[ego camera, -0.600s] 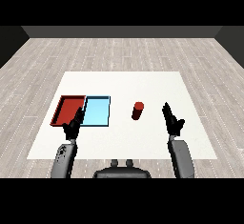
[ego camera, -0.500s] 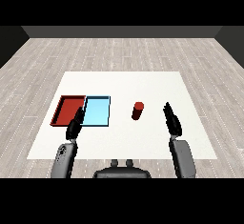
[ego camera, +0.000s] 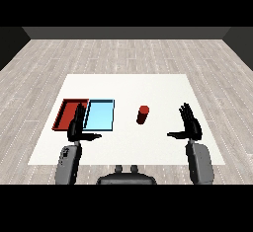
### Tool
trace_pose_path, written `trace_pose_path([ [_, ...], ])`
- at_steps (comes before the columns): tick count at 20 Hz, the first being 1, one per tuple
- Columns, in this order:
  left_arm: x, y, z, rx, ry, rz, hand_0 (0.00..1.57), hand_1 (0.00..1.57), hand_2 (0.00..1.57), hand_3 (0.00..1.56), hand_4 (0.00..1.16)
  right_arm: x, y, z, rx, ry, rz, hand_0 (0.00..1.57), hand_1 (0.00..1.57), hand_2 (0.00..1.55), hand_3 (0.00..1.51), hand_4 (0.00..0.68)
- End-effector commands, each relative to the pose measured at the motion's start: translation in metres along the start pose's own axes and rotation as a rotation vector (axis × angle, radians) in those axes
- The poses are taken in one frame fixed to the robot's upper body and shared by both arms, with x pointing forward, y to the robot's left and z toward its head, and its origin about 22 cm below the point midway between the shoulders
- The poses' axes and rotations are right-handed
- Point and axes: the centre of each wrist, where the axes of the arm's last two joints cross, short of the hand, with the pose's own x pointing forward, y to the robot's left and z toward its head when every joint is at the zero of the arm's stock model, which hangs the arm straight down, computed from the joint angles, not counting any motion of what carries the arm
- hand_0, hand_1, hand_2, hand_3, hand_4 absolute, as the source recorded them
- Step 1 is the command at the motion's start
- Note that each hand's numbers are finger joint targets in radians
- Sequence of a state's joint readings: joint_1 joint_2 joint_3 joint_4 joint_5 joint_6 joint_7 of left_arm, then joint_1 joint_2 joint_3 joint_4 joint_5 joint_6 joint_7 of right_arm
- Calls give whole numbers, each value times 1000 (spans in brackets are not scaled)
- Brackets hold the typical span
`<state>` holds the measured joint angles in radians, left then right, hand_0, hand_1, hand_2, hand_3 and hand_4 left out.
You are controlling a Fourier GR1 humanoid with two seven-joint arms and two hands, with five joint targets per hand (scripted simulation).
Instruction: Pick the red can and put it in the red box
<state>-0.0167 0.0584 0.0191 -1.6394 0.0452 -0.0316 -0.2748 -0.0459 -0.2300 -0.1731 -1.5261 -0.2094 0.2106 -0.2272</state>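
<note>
White desk point(ego camera: 148, 85) with red tray point(ego camera: 64, 115) and blue tray point(ego camera: 100, 115) side by side at the left. Red can point(ego camera: 143, 115) upright, right of the blue tray, not yet touched. Right hand point(ego camera: 189, 126) now turned more upright than half a second ago, fingers spread, thumb toward the can, well apart from it. Left hand point(ego camera: 76, 127) also spread, holding nothing. Probably preparing the reach.

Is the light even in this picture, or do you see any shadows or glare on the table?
Head view: the white table is lit evenly, with no glare; the red can casts no clear shadow. The floor stays light toward the far edge. Both hands, left and right, show as flat black with little shading.
</note>
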Motion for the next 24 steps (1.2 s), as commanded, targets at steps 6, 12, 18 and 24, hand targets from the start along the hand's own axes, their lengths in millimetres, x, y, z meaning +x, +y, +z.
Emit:
trace_pose_path([
  [6, 0, 11, 5, -4, -133, 32, 0, 0, 0, 0, 0, -23, -9, -12, 31, -92, -19, 0, 0, 0, 0, 0],
  [12, -13, 12, 5, 8, -130, 40, 0, 0, 0, 0, 0, -15, -15, -15, 22, -79, -39, 0, 0, 0, 0, 0],
  [18, 0, 1, 2, 7, -152, 46, 0, 0, 0, 0, 0, -37, 1, -12, 31, -65, -61, 0, 0, 0, 0, 0],
  [24, -5, 4, 16, 17, -138, 61, 0, 0, 0, 0, 0, -17, 3, -37, 43, -36, -24, 0, 0, 0, 0, 0],
])
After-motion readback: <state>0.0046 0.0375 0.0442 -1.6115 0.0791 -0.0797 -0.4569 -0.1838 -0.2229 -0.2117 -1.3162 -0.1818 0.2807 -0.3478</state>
